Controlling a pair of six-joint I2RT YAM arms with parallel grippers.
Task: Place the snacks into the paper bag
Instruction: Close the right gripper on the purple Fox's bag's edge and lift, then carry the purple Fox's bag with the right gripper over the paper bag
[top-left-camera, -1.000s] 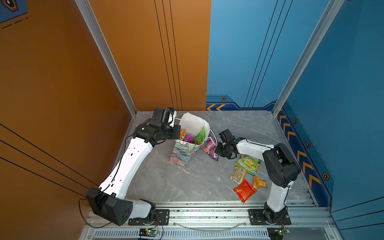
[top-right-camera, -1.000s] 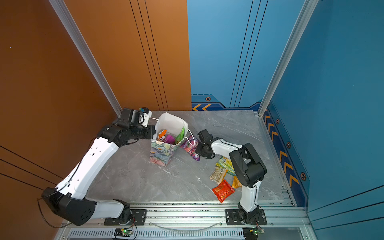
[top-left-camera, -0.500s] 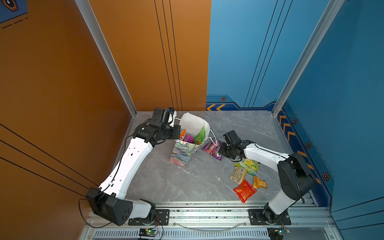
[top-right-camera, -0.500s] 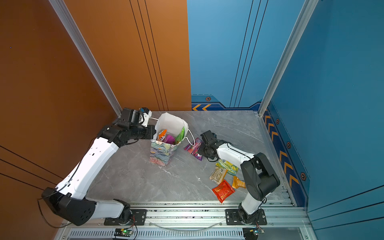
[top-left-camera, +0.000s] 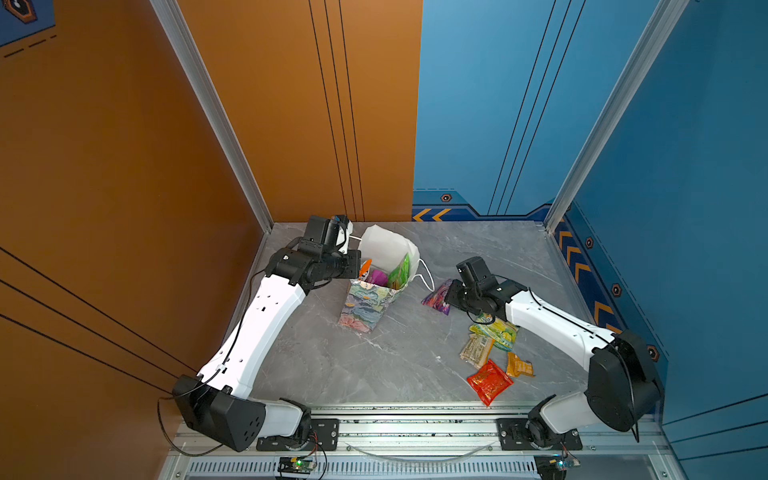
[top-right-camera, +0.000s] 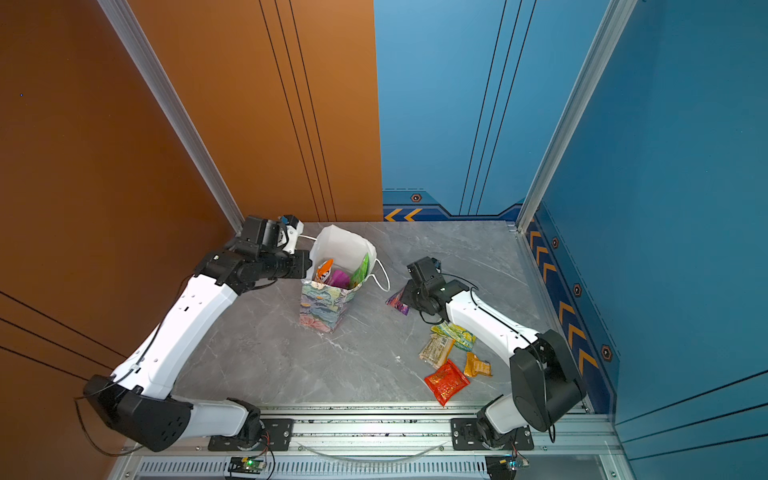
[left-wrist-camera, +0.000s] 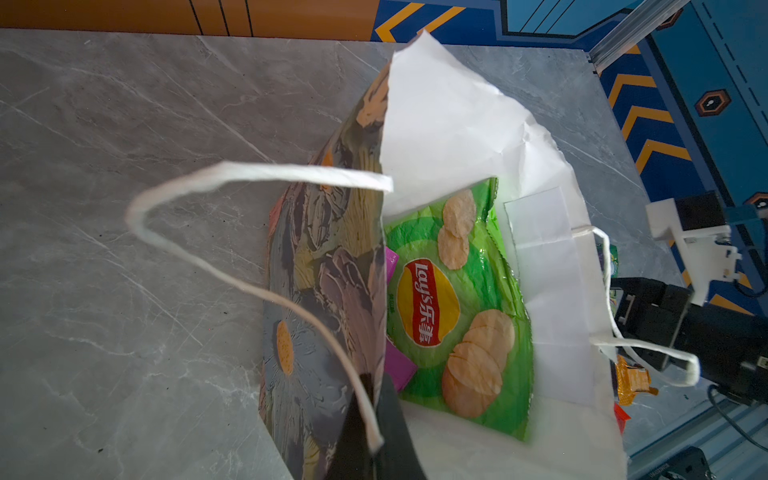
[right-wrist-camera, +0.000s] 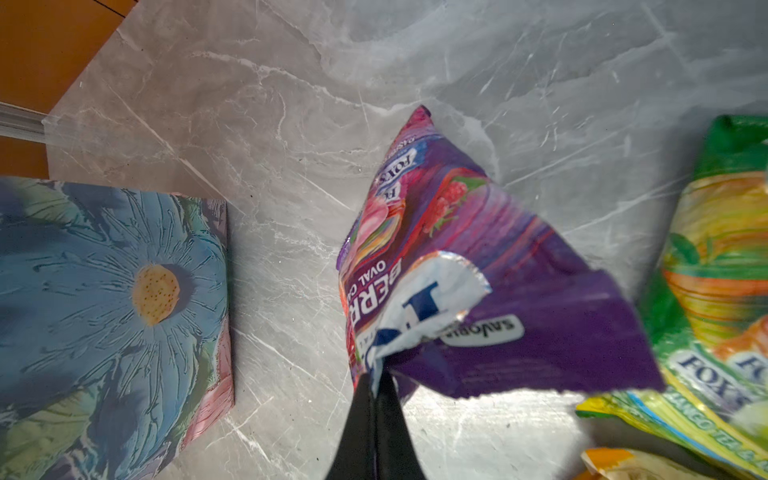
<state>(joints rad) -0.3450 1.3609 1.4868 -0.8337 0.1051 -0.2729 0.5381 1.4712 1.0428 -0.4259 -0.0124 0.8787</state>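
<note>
Change: right arm's elbow has dropped back; purple packet (right-wrist-camera: 478, 232) drawn slightly away from the bag (top-left-camera: 361, 305) — likely a lift starting.
Right gripper (right-wrist-camera: 376, 386): pinching the packet's crumpled corner.
Left gripper (left-wrist-camera: 376, 390): clamped on the bag rim, unmoved.
Bag: frame centre, upright, mouth open; stiff creased paper, cord handles.
Snacks: crinkly glossy foil — Lay's (left-wrist-camera: 453, 299) inside, loose packets (top-left-camera: 494, 332) lower right.

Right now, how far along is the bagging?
Done: green chips, purple packet, orange packet in the bag. In hand: right fingers pinch the berry candy packet; left fingers hold the bag's rim. To go: yellow-green packet, tan packet, small orange packet, red packet on the table.
</note>
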